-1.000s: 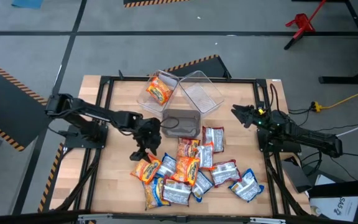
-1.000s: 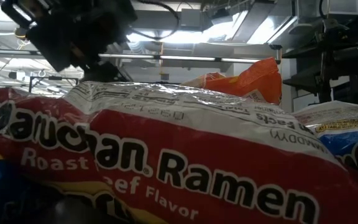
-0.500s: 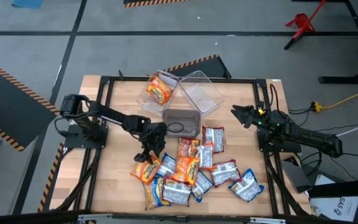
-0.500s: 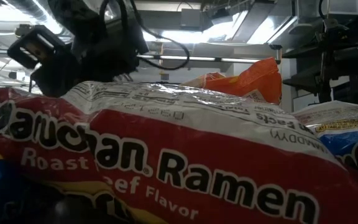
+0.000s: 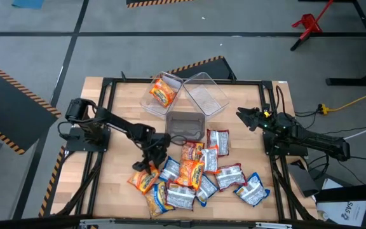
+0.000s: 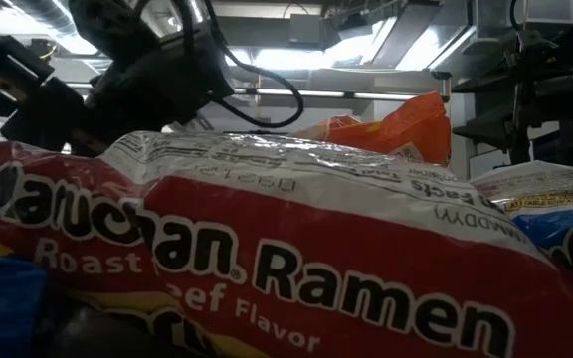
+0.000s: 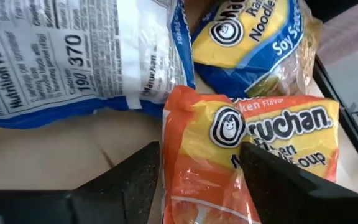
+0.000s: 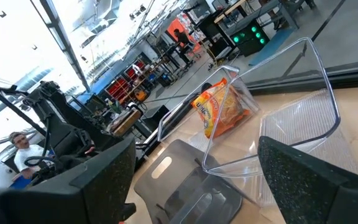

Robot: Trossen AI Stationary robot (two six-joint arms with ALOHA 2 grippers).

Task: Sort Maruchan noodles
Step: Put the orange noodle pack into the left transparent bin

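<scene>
While a red packet [image 6: 296, 268] blocks most of the low view, the left gripper [image 7: 197, 180] pinches an orange packet [image 7: 253, 155]; the right gripper [image 5: 243, 116] waits spread.

Both arms are matte black, built of slim jointed links on dark bases. The left gripper [image 5: 146, 166] has broad, flat black fingers [image 7: 129, 180]. A small green light glows near the right gripper [image 5: 242, 116], and black cables loop along the arms.
</scene>
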